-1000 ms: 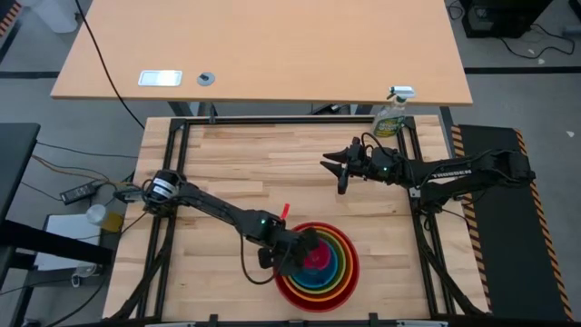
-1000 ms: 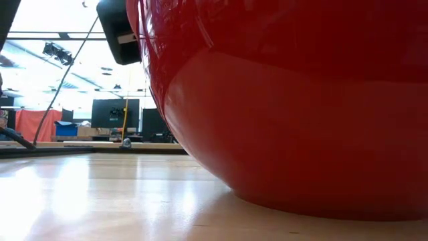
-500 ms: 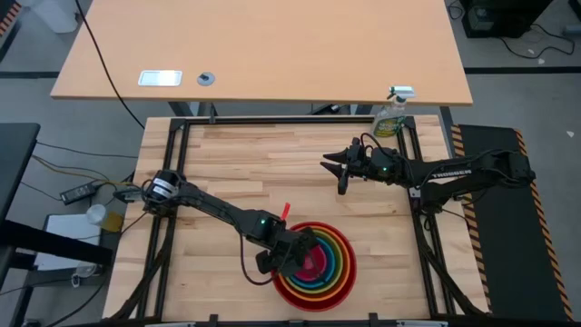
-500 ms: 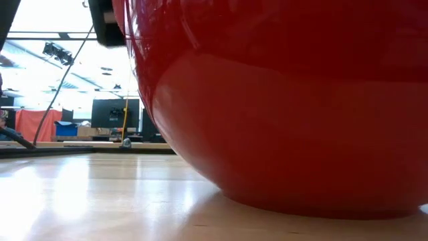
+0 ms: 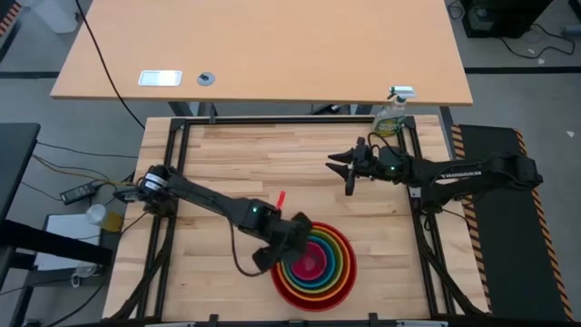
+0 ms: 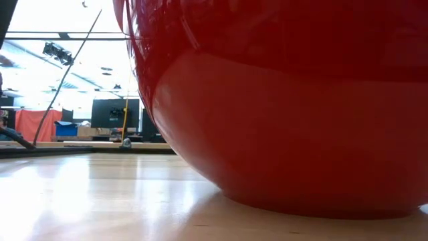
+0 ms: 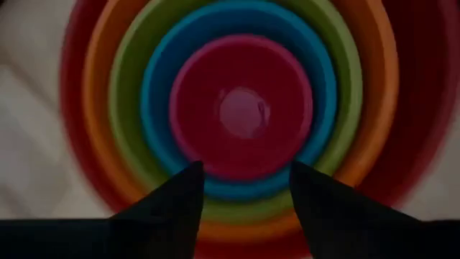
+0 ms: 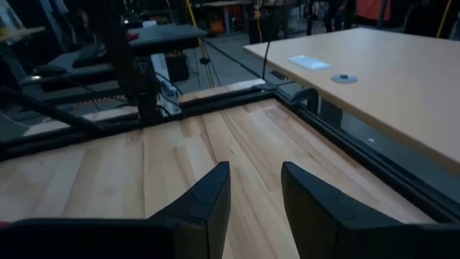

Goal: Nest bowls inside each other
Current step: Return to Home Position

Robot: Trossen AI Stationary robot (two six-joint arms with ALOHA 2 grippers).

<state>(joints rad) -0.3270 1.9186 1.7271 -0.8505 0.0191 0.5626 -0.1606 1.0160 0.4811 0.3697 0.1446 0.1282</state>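
Bowls (image 5: 318,265) sit nested at the desk's (image 5: 218,159) near edge, red outermost, pink innermost. Just above their left rim hangs the left end effector (image 5: 292,238), spread open and empty, looking down into them. Farther back, well apart, the right end effector (image 5: 345,169) hovers, also open.

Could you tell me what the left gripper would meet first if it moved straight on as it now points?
Probably the inside of the pink bowl, which lies centred ahead of the open left gripper; depth is unclear.
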